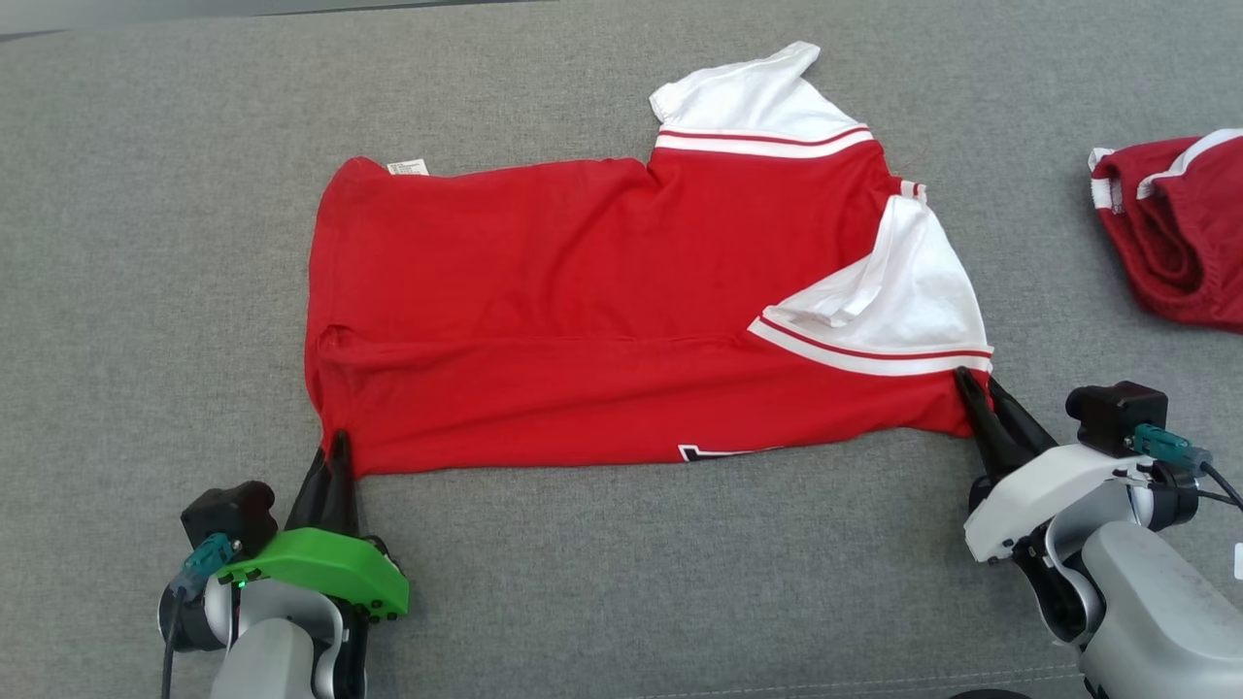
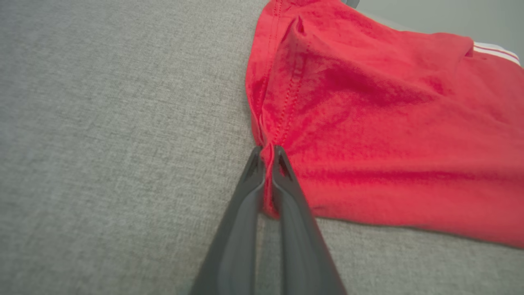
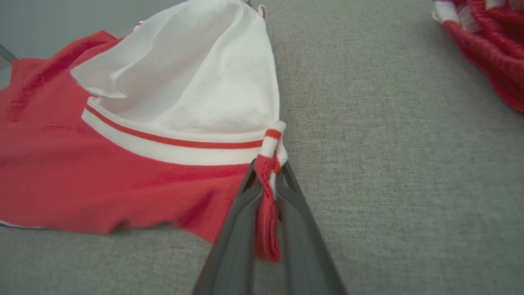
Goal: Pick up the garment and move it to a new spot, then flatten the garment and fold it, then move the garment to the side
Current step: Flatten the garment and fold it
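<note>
The garment (image 1: pixel 602 311) is a red shirt with white, red-striped sleeves, spread across the grey fabric surface with its near long edge folded over. My left gripper (image 1: pixel 335 449) is shut on the garment's near left hem corner; in the left wrist view the red fabric (image 2: pixel 368 123) is pinched between the dark fingertips of the left gripper (image 2: pixel 267 153). My right gripper (image 1: pixel 979 386) is shut on the near right corner, just below the white sleeve (image 1: pixel 898 291). In the right wrist view, a red fold with striped cuff (image 3: pixel 268 196) sits between the right gripper (image 3: pixel 268 168) fingers.
A second red and white garment (image 1: pixel 1180 228) lies bunched at the far right, also seen in the right wrist view's top right (image 3: pixel 487 45). The grey fabric surface (image 1: pixel 155 243) spreads wide to the left and in front of the shirt.
</note>
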